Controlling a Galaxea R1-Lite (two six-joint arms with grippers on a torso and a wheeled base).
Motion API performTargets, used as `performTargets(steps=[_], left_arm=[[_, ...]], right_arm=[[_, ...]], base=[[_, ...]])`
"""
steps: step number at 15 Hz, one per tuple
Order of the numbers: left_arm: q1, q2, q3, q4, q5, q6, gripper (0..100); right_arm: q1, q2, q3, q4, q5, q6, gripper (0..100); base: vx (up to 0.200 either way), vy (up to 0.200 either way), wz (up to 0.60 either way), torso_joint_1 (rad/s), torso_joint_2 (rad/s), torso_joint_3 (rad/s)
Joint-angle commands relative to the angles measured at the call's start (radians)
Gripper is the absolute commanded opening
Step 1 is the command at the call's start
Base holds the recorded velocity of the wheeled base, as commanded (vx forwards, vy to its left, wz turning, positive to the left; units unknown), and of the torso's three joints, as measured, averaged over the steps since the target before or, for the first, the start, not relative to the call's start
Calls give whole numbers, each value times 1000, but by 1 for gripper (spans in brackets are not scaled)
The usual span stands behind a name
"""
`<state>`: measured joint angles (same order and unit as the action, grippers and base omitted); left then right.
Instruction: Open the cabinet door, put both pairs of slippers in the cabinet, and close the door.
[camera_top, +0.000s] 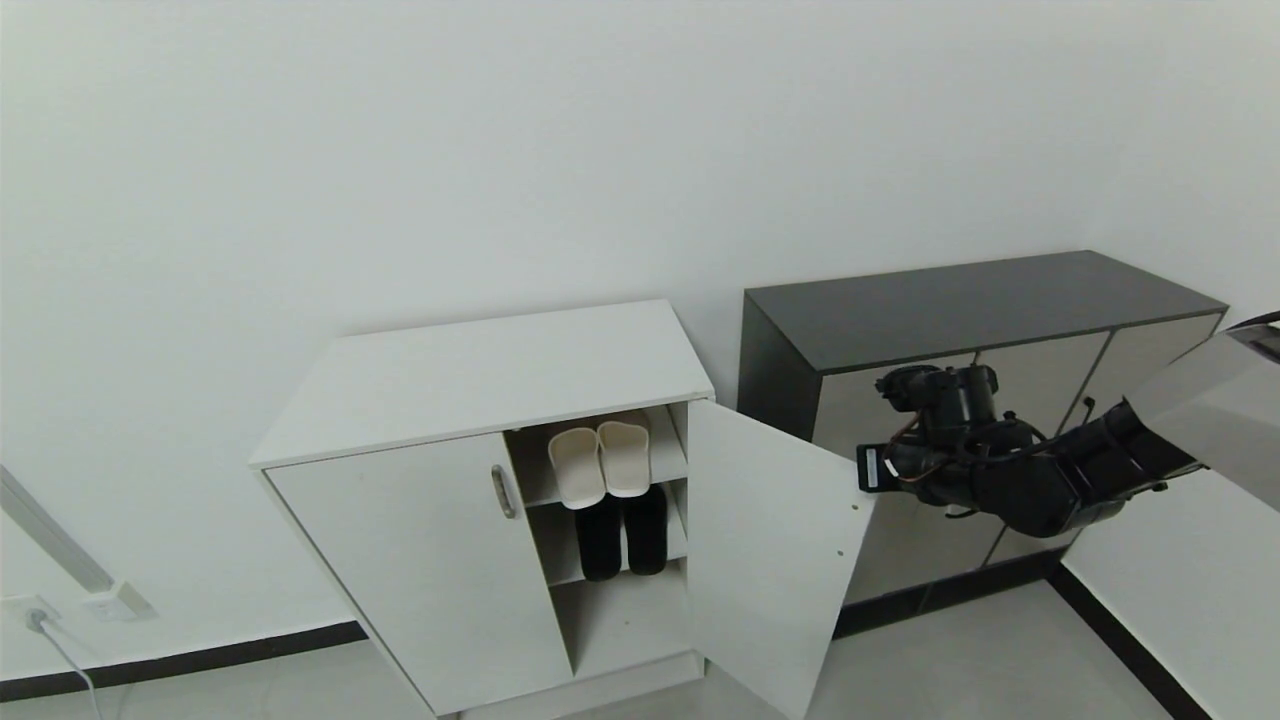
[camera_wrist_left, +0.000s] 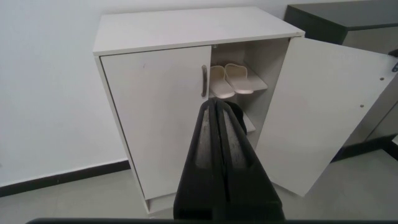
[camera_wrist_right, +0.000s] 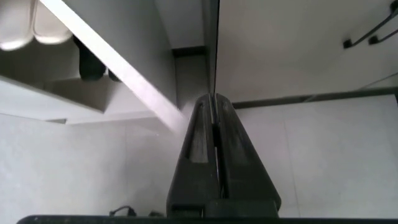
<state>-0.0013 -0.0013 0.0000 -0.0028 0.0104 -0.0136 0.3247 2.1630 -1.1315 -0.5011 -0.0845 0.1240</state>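
Both slipper pairs inside white cabinet (camera_top: 480, 375), right door (camera_top: 770, 545) open.
Cream slippers (camera_top: 600, 460) on upper shelf, black slippers (camera_top: 622, 535) on the shelf below, at 6 o'clock of them. Left door (camera_top: 420, 560) shut, metal handle (camera_top: 503, 491). Dark sideboard (camera_top: 980, 300) at 3 o'clock of cabinet, surface bare. White wall (camera_top: 500, 150), grey floor (camera_top: 980, 650), black skirting (camera_top: 180, 665), socket (camera_top: 35, 612) at 8 o'clock. Right gripper (camera_wrist_right: 214, 98) at open door's free edge, jaws together; contact unclear. Left gripper (camera_wrist_left: 217, 104) before cabinet, jaws together, holding nothing. Label (camera_top: 868, 468) on right arm, print unreadable.
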Motion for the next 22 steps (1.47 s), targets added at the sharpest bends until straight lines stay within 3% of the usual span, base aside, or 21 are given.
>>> performTargets(steps=[1,6,8,17,22], left_arm=[[0,1,0,0,0,0,0],[0,1,0,0,0,0,0],[0,1,0,0,0,0,0],[0,1,0,0,0,0,0],[0,1,0,0,0,0,0]], right_arm=[[45,-69,67,-5,0,0,0],[223,-255,282,-51,0,-1,0],[249,-302,306,-54,0,-1,0],[247,-339,349,-77,31,-18,0],[247,-338,355,-77,40,-17,0]], base=[[0,0,0,0,0,0],[0,0,0,0,0,0],[0,0,0,0,0,0],[0,0,0,0,0,0],[0,0,600,1,0,4]])
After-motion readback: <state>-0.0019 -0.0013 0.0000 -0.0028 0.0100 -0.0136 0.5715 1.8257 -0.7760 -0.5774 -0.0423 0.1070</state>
